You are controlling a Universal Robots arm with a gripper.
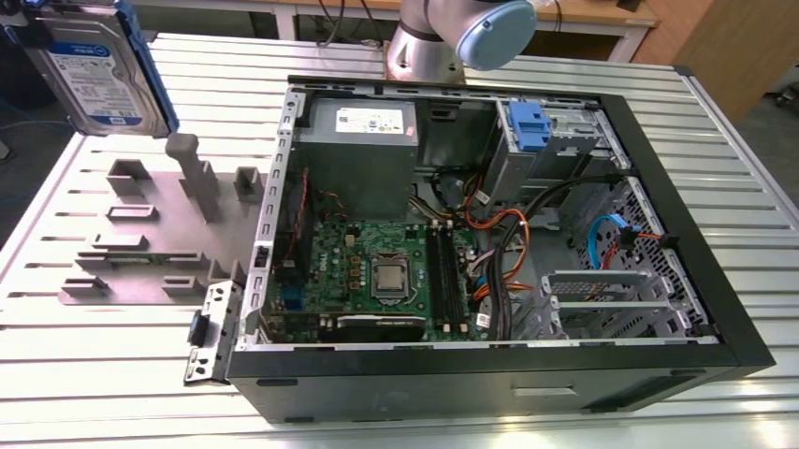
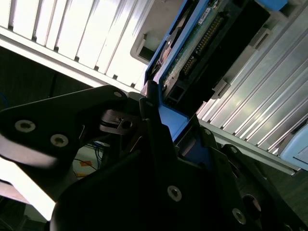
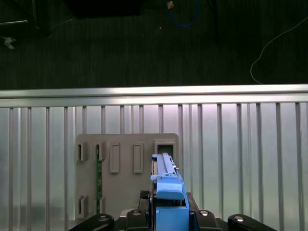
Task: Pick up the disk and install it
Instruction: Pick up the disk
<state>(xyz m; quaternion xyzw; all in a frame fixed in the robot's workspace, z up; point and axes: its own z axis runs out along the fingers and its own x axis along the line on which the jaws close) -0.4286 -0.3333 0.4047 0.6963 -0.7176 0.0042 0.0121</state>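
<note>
Gripper (image 2: 161, 113) is clamped on the disk (image 2: 202, 43). In the second wrist view its black fingers (image 2: 147, 98) press either side of the blue carrier frame at one end, and the drive's circuit-board side runs away from them.

In the first wrist view the disk (image 3: 168, 190) is seen edge-on, sticking out from the gripper. Beyond it lie a grey fixture tray (image 3: 127, 144), an open slot (image 3: 166, 147) in that tray, the slatted metal table (image 3: 240, 144), then dark floor. The disk looks lifted clear of the tray, not touching it.

In the exterior view the disk (image 1: 100, 65) hangs upright w/ its white-and-blue label showing, high at the exterior view's left. It is above the far end of the tray (image 1: 150, 243) and well apart from the open PC case (image 1: 699, 309).

Progress, judged from this: pick-up is done, install is not. The disk is outside the case, and the grey drive cage (image 1: 600, 290) near the case's front corner holds nothing.

Arm (image 1: 431, 42): base column stands at the table's far edge behind the case, w/ a blue-capped joint (image 1: 493, 33) on top. The tool end looks to point down over the tray — approx. vertical, going by the first wrist view.
</note>
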